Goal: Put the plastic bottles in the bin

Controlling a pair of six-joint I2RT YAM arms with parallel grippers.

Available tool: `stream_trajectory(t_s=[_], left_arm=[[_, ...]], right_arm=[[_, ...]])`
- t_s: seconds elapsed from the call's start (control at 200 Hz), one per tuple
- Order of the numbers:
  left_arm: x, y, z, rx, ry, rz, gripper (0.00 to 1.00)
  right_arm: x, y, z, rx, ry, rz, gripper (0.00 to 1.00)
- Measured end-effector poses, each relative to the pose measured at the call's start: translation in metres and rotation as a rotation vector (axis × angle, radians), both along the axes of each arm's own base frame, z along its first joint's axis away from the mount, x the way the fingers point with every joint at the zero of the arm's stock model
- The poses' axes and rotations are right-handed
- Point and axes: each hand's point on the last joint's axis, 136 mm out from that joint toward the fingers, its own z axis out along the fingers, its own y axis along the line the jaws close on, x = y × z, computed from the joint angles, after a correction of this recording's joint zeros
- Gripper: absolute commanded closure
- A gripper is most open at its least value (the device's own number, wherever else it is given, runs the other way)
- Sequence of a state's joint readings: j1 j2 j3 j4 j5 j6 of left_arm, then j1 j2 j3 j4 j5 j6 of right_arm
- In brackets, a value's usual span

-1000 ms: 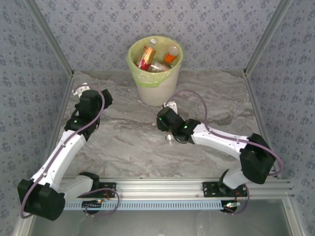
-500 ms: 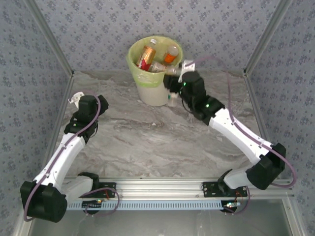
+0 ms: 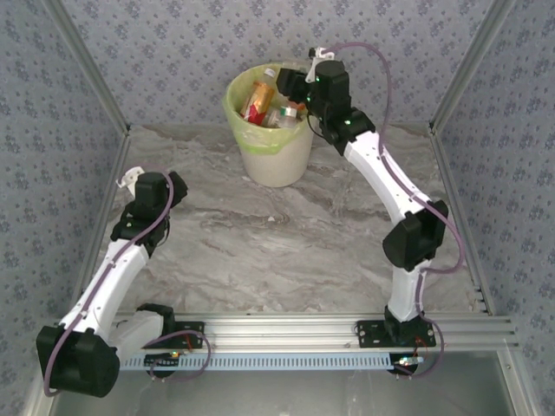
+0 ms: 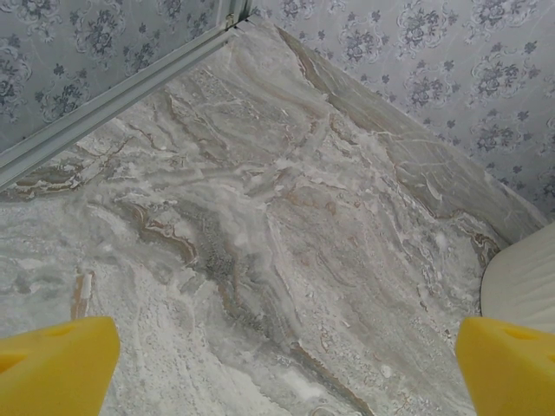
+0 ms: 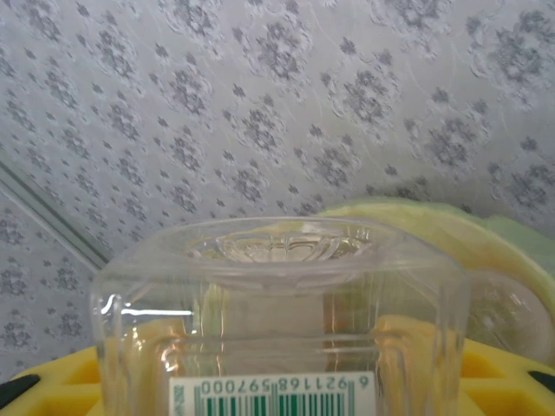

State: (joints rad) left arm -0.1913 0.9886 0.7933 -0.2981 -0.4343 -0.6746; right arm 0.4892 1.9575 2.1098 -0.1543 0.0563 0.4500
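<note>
Bin: white round bag-lined bucket, several plastic bottles inside.
Right gripper: clamps clear barcoded bottle over rim.
Left gripper: spread wide, empty.
Remaining: apparently just the drop.

1. The white, bag-lined bin is being seen upright at the table's 12 o'clock.
2. Labelled bottles are being contained inside it.
3. A clear barcoded bottle is being gripped over its 3 o'clock side.

White bin, yellow-green liner, grey marbled table, floral walls.
</note>
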Motion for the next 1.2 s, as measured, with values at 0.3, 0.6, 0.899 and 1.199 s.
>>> stream_trajectory(t_s=[0.3, 0.6, 0.899, 1.199], left_arm=[[-0.01, 0.01, 0.004, -0.004, -0.023, 0.025, 0.01], [-0.013, 0.017, 0.001, 0.005, -0.01, 0.044, 0.0], [-0.015, 0.037, 0.004, 0.066, 0.0, 0.077, 0.01], [-0.014, 0.069, -0.015, 0.163, 0.023, 0.134, 0.0]], right_arm=[[0.034, 0.013, -0.039, -0.055, 0.121, -0.02, 0.2], [0.014, -0.003, -0.047, -0.168, 0.2, -0.034, 0.12], [-0.068, -0.064, -0.004, -0.287, 0.144, -0.099, 0.06], [-0.147, -0.157, -0.03, -0.343, 0.102, -0.287, 0.0]])
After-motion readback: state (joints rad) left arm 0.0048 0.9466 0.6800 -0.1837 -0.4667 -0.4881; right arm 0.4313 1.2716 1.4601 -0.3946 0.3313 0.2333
